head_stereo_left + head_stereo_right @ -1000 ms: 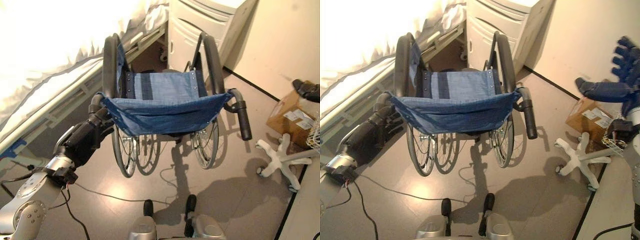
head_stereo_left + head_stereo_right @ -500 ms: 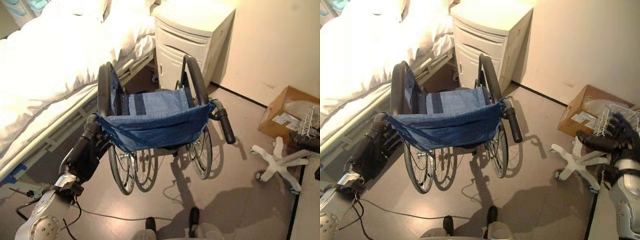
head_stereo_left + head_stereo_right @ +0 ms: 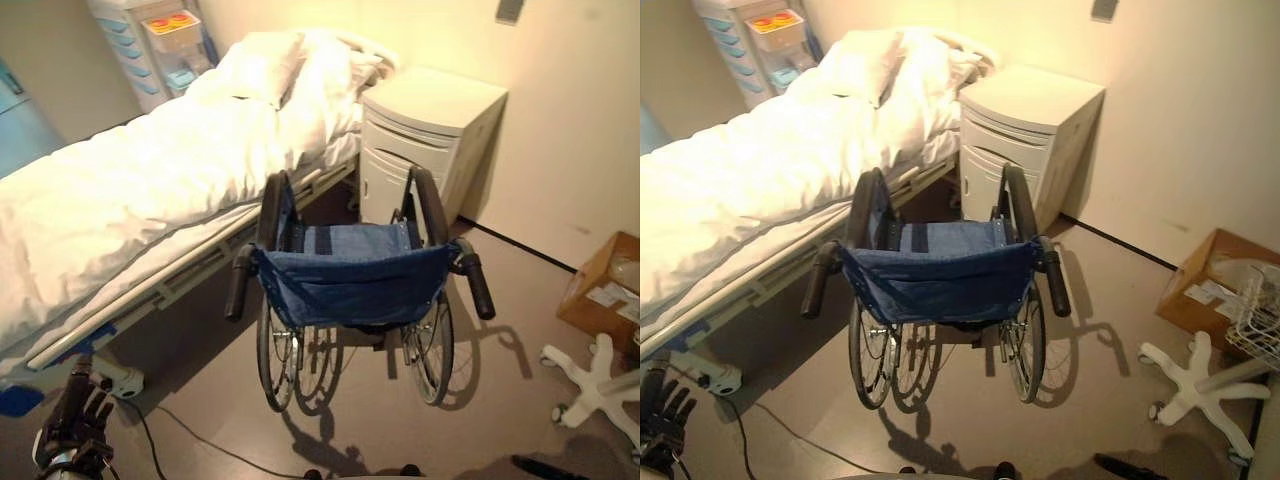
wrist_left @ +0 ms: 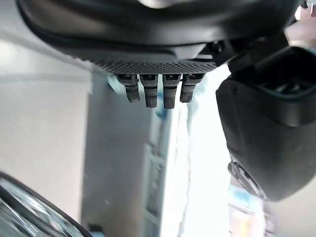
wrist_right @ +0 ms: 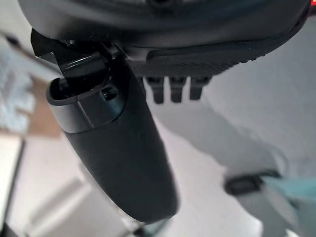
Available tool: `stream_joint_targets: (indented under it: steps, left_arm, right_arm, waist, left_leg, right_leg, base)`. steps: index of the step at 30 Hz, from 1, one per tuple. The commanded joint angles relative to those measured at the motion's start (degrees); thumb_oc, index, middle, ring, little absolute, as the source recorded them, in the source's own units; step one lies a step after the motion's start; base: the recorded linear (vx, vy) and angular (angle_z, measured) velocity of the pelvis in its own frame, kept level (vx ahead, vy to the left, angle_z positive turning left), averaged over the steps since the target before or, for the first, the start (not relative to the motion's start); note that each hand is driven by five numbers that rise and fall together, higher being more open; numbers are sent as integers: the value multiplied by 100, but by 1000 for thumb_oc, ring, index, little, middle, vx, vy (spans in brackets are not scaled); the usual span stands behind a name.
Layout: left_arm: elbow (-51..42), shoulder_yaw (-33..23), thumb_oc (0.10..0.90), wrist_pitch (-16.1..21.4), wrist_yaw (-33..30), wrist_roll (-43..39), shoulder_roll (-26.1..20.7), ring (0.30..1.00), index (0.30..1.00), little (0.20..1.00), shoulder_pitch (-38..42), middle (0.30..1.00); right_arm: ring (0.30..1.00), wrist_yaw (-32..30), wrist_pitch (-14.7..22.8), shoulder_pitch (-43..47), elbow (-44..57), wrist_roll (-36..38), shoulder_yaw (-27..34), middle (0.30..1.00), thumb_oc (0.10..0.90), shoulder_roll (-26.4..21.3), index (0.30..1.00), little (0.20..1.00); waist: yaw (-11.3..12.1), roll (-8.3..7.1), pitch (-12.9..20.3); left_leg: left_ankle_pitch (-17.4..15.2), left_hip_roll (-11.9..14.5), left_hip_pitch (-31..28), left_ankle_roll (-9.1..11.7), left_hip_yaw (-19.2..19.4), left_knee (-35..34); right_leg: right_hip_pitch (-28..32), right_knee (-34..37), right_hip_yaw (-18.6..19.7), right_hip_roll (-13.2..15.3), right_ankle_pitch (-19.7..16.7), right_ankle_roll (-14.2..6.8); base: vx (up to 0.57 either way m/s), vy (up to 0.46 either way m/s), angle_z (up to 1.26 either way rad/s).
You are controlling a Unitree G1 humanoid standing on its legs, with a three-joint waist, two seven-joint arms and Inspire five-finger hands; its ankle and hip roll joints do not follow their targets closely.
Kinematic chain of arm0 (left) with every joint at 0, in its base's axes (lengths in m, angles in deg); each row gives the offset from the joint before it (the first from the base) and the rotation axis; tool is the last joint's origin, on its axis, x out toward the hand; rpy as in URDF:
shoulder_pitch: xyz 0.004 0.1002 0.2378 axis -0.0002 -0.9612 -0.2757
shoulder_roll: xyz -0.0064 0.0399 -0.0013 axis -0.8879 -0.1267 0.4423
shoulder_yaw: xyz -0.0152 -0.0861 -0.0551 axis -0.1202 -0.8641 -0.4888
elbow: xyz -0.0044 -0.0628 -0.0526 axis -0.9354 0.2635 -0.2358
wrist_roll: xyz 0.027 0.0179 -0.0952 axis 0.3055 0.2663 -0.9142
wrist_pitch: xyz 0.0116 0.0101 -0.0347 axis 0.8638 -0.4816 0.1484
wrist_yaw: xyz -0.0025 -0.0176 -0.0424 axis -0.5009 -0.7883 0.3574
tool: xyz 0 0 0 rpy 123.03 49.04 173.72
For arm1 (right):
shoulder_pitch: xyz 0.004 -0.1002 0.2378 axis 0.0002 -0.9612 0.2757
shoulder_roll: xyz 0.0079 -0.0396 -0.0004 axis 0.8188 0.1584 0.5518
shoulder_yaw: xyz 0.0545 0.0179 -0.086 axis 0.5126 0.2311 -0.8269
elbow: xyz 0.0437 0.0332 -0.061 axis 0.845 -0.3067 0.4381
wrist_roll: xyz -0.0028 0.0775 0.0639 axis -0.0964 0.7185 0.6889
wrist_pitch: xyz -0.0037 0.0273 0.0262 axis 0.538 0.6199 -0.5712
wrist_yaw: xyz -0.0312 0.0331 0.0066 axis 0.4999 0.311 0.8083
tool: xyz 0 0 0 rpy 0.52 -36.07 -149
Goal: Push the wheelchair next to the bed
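Wheelchair (image 3: 365, 290) sits parked at the bed (image 3: 140, 200) side, left wheel close along the rail, front pointing at the white cabinet (image 3: 425, 140) at 12 o'clock. Looks basically placed; task reads as near done.

Left robot hand (image 3: 78, 415) hangs low at 7 o'clock, well clear of the left push handle (image 3: 240, 282), fingers relaxed and straight, holding nothing. Right robot hand (image 5: 123, 148) shows in its own wrist view, fingers loosely extended, nothing in it.

Risks:
- nobody's gripping the chair; if the brakes are off it could roll away from the bed
- any further shove would likely run the footrests into the cabinet or jam the left wheel against the bed rail

Clutter: cardboard box (image 3: 1210, 290) at 3 o'clock, white chair base (image 3: 1200, 395) at 4 o'clock, both well apart from the chair. Drawer unit (image 3: 150, 45) beyond the bed at 11 o'clock.
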State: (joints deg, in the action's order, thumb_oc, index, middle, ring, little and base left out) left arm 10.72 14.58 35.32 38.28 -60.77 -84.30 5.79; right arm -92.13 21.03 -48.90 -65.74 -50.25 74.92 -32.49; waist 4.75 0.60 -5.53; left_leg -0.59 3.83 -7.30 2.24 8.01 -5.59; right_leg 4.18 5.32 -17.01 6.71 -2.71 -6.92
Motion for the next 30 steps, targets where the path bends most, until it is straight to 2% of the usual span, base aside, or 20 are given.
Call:
stream_joint_targets:
  steps: [1, 5, 7, 9, 10, 11, 13, 16, 18, 19, 21, 23, 26, 30]
  left_arm:
    - [-87, -103, 800, 624, 160, 357, -640, 900, 900, 900, 485, 900]
    - [189, 126, 800, 602, 257, 225, -548, 900, 900, 900, 511, 900]
    - [386, 427, 800, 611, 288, 431, -416, 900, 900, 900, 546, 900]
    - [741, 847, 800, 549, 372, 569, -276, 900, 900, 900, 623, 900]
    - [1109, 1241, 800, 512, 494, 549, -71, 900, 900, 900, 735, 900]
    - [1180, 1313, 800, 473, 530, 588, -25, 900, 900, 900, 760, 900]
    - [1721, 1891, 800, 493, 568, 825, 283, 900, 900, 900, 845, 900]
    - [2334, 2240, 800, 35, 694, 783, 582, 900, 900, 900, 962, 900]
    - [3243, 2500, 800, -15, 1010, 1287, 841, 900, 900, 900, 1204, 900]
    - [3381, 2584, 800, -45, 1021, 1444, 867, 900, 900, 900, 1254, 900]
    - [3984, 2933, 800, -280, 1034, 1565, 1016, 900, 900, 900, 1427, 900]
    - [4580, 3118, 800, -402, 965, 1688, 1178, 900, 900, 900, 1575, 900]
    - [5070, 3313, 800, -511, 827, 1871, 1343, 900, 900, 900, 1712, 900]
    - [5242, 3339, 800, -727, 503, 1668, 1452, 900, 900, 900, 1806, 900]
  right_arm:
    - [900, -155, 262, 551, -313, 22, -90, 900, 800, -232, 900, 900]
    - [900, 29, 369, 614, -1034, -394, -358, 900, 800, -76, 900, 900]
    - [900, 80, 366, 653, -1406, -525, -482, 900, 800, 20, 900, 900]
    - [900, 221, 350, 678, -1831, -754, -621, 900, 800, 88, 900, 900]
    - [900, 453, 385, 719, -2204, -950, -757, 900, 800, 149, 900, 900]
    - [900, 501, 396, 730, -2274, -977, -777, 900, 800, 162, 900, 900]
    - [900, 756, 592, 757, -2549, -990, -978, 900, 800, 286, 900, 900]
    - [900, 1170, 661, 765, -2537, -1159, -1259, 900, 800, 432, 900, 900]
    - [900, 1464, 625, 789, -2685, -1208, -1509, 900, 800, 585, 900, 900]
    - [900, 1549, 632, 799, -2732, -1217, -1546, 900, 800, 603, 900, 900]
    - [900, 1883, 728, 868, -2959, -1238, -1667, 900, 800, 663, 900, 900]
    - [900, 2001, 941, 988, -3164, -1147, -1756, 900, 800, 722, 900, 900]
    - [900, 2035, 1067, 1101, -3348, -1247, -1804, 900, 800, 804, 900, 900]
    - [900, 2094, 1217, 1146, -3397, -1309, -1880, 900, 800, 901, 900, 900]
  waist:
    - [52, -111, -91]
    - [111, -81, -86]
    - [134, -68, -93]
    - [146, -48, -98]
    - [144, -35, -95]
    - [145, -32, -94]
    - [138, -20, -99]
    - [98, -23, -95]
    - [2, -57, -72]
    - [-18, -65, -64]
    - [-81, -82, -16]
    - [-126, -94, 31]
    - [-166, -121, 98]
    - [-186, -148, 127]
  left_leg:
    - [-131, -111, -84, 163, 35, 84]
    - [-125, -114, -42, 162, 1, 98]
    - [-125, -116, -25, 151, -13, 104]
    - [-119, -123, -5, 139, -32, 102]
    - [-122, -131, 2, 120, -35, 96]
    - [-124, -132, 2, 117, -36, 94]
    - [-123, -144, 15, 94, -53, 78]
    - [-125, -153, 20, 72, -44, 69]
    - [-144, -161, 13, 54, -5, 60]
    - [-150, -163, 12, 49, 5, 59]
    - [-154, -177, 27, 28, 29, 59]
    - [-179, -176, 9, 18, 61, 59]
    - [-200, -169, -18, 7, 110, 59]
    - [-220, -165, -39, 7, 120, 59]
  right_leg:
    - [-6, -32, -39, 311, -144, -377]
    - [-11, -32, -68, 307, -124, -368]
    - [-14, -33, -84, 308, -125, -363]
    - [-15, -33, -104, 304, -125, -357]
    - [-21, -33, -113, 302, -132, -354]
    - [-23, -33, -114, 301, -133, -353]
    - [-24, -32, -113, 297, -144, -349]
    - [-30, -32, -107, 303, -154, -350]
    - [-45, -33, -85, 301, -159, -355]
    - [-46, -32, -79, 297, -156, -353]
    - [-64, -32, -47, 279, -153, -353]
    - [-56, -32, -39, 273, -143, -350]
    - [-44, -32, -4, 260, -144, -346]
    - [-33, -32, 9, 251, -151, -340]
  base:
    - [13, 20, 17]
    - [10, 17, 17]
    - [3, 8, 20]
    - [1, 7, 5]
    - [0, 0, 0]
    - [0, 0, 0]
    - [-5, -6, -4]
    - [-3, -4, -1]
    - [0, 0, 0]
    - [-15, -28, -3]
    - [-10, -9, -2]
    - [0, 0, 0]
    - [19, -27, -7]
    - [5, -28, -6]
